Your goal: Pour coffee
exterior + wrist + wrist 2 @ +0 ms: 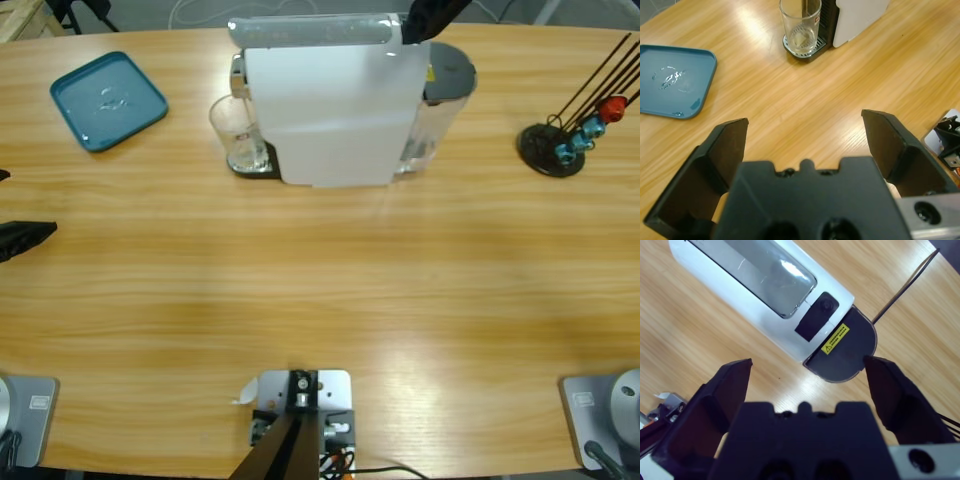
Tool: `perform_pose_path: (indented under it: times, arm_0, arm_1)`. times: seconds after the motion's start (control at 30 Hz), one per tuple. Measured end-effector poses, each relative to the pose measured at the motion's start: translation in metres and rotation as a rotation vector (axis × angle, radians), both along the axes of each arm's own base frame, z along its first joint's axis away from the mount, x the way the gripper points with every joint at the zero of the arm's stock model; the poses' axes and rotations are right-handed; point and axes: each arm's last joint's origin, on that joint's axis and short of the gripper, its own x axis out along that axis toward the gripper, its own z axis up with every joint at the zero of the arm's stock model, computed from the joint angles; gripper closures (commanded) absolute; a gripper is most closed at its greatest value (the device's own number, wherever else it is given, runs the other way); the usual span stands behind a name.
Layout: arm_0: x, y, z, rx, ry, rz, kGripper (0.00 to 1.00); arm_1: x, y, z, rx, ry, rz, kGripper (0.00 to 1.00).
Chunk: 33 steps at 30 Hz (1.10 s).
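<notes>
Coffee [801,39]: none in the clear glass [800,25] on the coffee machine [335,105] drip tray, well ahead of the left gripper [805,145], whose jaws are spread wide and empty, bare table [320,300] between. Right gripper [807,385], jaws wide and empty, hangs above the machine's top. Teal tray [108,100] lies left of the glass; capsule stand [560,145] stands near the right edge.

Teal tray [108,100], white coffee machine [335,110]
</notes>
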Motion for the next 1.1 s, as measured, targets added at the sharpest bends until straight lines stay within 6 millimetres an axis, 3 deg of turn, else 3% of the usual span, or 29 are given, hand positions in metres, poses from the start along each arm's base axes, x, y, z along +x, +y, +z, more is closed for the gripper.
perform_pose_path:
  times: [0.17, 0.33, 0.8, 0.97, 1.1]
  arm_0:
    - [0.001, -0.002, -0.004, -0.009, -0.008, 0.000, 0.032]
    - [0.004, -0.004, -0.007, 0.005, -0.005, -0.005, 0.032]
    - [0.009, -0.009, -0.015, -0.004, -0.021, -0.009, 0.055]
    - [0.009, -0.009, -0.019, -0.008, -0.028, -0.011, 0.055]
    - [0.009, -0.009, -0.021, -0.009, -0.029, -0.011, 0.055]
  arm_1:
    - [-0.023, -0.011, -0.008, -0.010, -0.047, 0.004, 0.064]
    - [-0.062, -0.039, -0.026, -0.012, -0.124, -0.010, 0.029]
    - [-0.162, -0.118, -0.103, 0.189, -0.293, -0.015, 0.077]
    - [-0.183, -0.136, -0.130, 0.274, -0.355, 0.003, 0.073]
    - [-0.189, -0.140, -0.136, 0.296, -0.367, 0.011, 0.076]
